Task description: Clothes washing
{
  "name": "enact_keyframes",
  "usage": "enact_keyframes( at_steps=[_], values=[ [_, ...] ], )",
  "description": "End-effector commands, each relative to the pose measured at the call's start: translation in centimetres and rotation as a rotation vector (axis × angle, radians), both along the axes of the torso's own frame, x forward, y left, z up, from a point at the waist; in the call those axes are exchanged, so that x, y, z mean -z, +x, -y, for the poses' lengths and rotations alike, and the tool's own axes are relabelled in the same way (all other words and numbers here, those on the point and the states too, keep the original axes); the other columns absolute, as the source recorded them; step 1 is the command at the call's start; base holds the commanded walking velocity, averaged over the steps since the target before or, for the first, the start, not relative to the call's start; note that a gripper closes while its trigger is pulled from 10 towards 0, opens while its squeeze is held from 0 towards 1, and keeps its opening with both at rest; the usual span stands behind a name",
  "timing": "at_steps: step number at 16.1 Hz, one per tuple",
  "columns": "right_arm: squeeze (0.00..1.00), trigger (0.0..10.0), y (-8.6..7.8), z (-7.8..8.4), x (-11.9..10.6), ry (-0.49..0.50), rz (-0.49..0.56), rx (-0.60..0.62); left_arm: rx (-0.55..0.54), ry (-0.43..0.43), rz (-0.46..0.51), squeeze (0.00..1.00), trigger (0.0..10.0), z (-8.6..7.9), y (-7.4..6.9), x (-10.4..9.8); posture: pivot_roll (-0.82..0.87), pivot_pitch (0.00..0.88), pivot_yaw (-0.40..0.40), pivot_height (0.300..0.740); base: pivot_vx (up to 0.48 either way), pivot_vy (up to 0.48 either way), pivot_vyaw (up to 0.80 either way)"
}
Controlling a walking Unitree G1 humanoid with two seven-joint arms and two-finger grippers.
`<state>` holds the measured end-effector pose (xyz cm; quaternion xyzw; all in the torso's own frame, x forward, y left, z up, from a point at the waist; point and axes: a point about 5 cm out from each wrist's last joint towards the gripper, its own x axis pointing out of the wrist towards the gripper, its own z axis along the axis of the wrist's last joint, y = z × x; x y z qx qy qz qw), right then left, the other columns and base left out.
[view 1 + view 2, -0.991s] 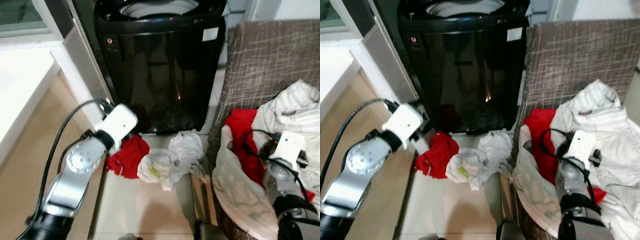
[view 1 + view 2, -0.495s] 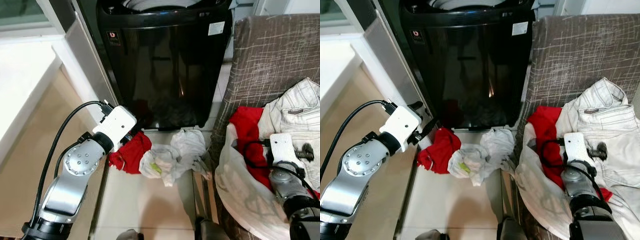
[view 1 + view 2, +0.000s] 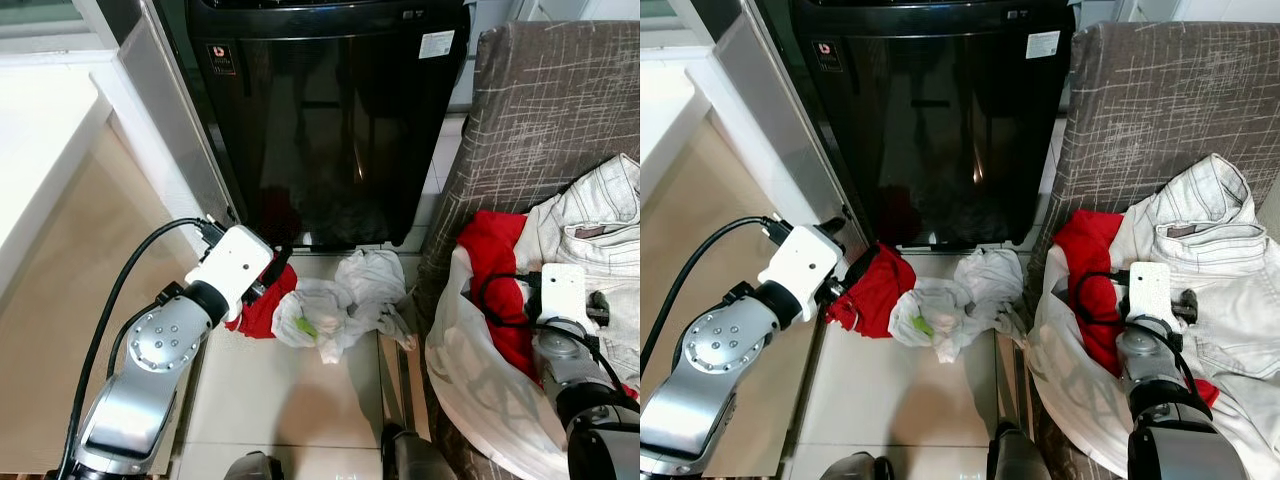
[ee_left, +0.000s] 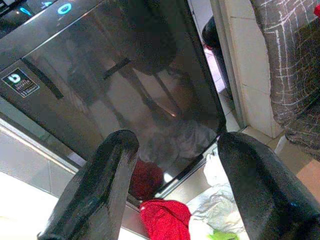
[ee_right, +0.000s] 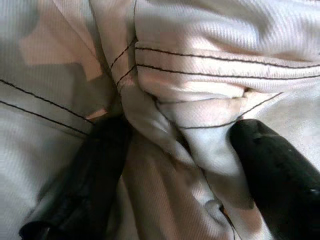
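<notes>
I see the tall glossy black washing machine in front of me, and the cream denim garment lies on the grey patterned armchair at my right. My right gripper is down in it, jaws wide with a fold between them, not closed. My left gripper hangs open and empty above the red cloth on the floor.

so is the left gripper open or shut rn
Open: in the left wrist view the two black fingers stand well apart, nothing between them, the washing machine ahead.
</notes>
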<state>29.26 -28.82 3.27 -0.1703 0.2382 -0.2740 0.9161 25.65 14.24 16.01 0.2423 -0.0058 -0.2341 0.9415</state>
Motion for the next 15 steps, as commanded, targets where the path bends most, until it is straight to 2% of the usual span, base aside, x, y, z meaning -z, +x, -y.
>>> enact_keyframes(
  at_steps=[1,2,6,11,12,13,14,15],
  values=[
    [0.00,0.0,-1.5,-1.7,2.9,0.120,-0.134,-0.024,-0.011,0.016,0.000,0.00,10.0,-0.3,-0.3,-0.1,0.14,0.234,0.094,0.740,0.000,0.000,0.00],
    [0.00,0.0,-1.6,-2.6,3.4,0.161,-0.161,-0.049,-0.016,0.016,0.001,0.00,10.0,-0.4,-0.4,-0.4,0.15,0.234,0.095,0.740,0.000,0.000,0.00],
    [0.00,0.0,-1.3,-3.4,3.6,0.168,-0.175,-0.112,-0.025,-0.003,-0.009,0.00,10.0,-0.2,-0.5,-0.3,0.15,0.240,0.097,0.740,0.000,0.000,0.00],
    [0.00,0.0,-0.6,-4.7,3.2,0.167,-0.134,-0.182,-0.029,-0.017,-0.012,0.00,10.0,0.2,-0.2,-0.3,0.14,0.242,0.089,0.740,0.000,0.000,0.00],
    [0.00,0.0,-0.2,-5.5,3.0,0.172,-0.115,-0.221,-0.028,-0.023,-0.010,0.00,10.0,0.5,-0.2,-0.2,0.13,0.242,0.075,0.740,0.000,0.000,0.00],
    [0.00,0.0,0.4,-6.4,2.7,0.232,-0.078,-0.237,-0.032,-0.033,-0.008,0.00,10.0,0.8,-0.1,-0.1,0.12,0.237,0.065,0.740,0.000,0.000,0.00],
    [0.00,0.0,0.6,-6.6,2.6,0.258,-0.065,-0.236,-0.034,-0.036,-0.008,0.00,10.0,0.8,-0.1,0.0,0.11,0.235,0.060,0.740,0.000,0.000,0.00],
    [0.00,0.0,0.8,-7.2,2.6,0.367,-0.038,-0.211,-0.035,-0.038,-0.008,0.00,10.0,0.9,0.0,0.0,0.11,0.231,0.057,0.740,0.000,0.000,0.00]
  ],
)
